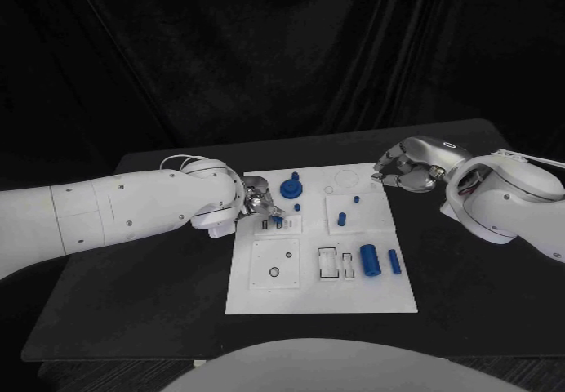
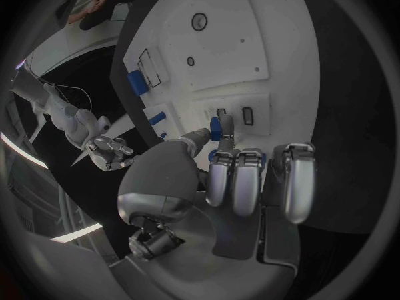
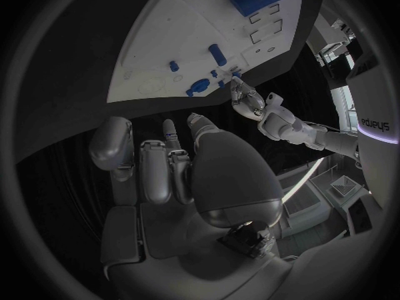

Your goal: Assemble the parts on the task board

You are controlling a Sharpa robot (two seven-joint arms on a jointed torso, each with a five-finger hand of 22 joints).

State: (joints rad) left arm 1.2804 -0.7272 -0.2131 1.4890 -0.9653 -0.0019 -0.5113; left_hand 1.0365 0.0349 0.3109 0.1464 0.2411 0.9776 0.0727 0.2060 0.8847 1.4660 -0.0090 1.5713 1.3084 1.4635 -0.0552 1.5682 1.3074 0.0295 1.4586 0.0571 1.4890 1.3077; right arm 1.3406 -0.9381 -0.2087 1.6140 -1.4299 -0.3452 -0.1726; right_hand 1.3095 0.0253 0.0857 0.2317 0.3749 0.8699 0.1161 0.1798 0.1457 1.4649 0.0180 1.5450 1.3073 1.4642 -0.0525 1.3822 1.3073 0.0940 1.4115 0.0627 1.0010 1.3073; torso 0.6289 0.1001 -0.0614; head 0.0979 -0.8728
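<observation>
Bench (image 1: 141, 310) surface, black, carried the white board (image 1: 320, 298) at its middle. Nearest on the board sat a square plate with a small ring hole (image 1: 274, 272), and just to its right two narrow rectangular slots (image 1: 335, 265). Beside those slots lay a thick blue cylinder (image 1: 370, 260), and a thinner blue rod (image 1: 394, 261) lay just beyond it toward the board's right edge, both on their sides and apart from each other.

Farther up, the left hand (image 1: 260, 201) reached in over the board's left edge. Its thumb and a fingertip were pinching a small blue piece (image 1: 277, 220) above the board, next to a little dark slot (image 2: 247, 116) (the left wrist view showed this plainly, the piece (image 2: 216, 128) held upright at the fingertips (image 2: 223, 139) while the other fingers stayed curled side by side). A short blue peg (image 1: 341, 218) stood in the raised plate to the right of that hand, with a smaller blue stub (image 1: 297, 207) between them.

Toward the far edge, a blue round knob (image 1: 292, 189) rested on the board near a faint circular outline (image 1: 349, 176).

Farthest off, the right hand (image 1: 408, 167) hung above the bench just past the board's far right corner, touching nothing; its fingers (image 3: 156, 170) were curled inward close together with nothing in them.
</observation>
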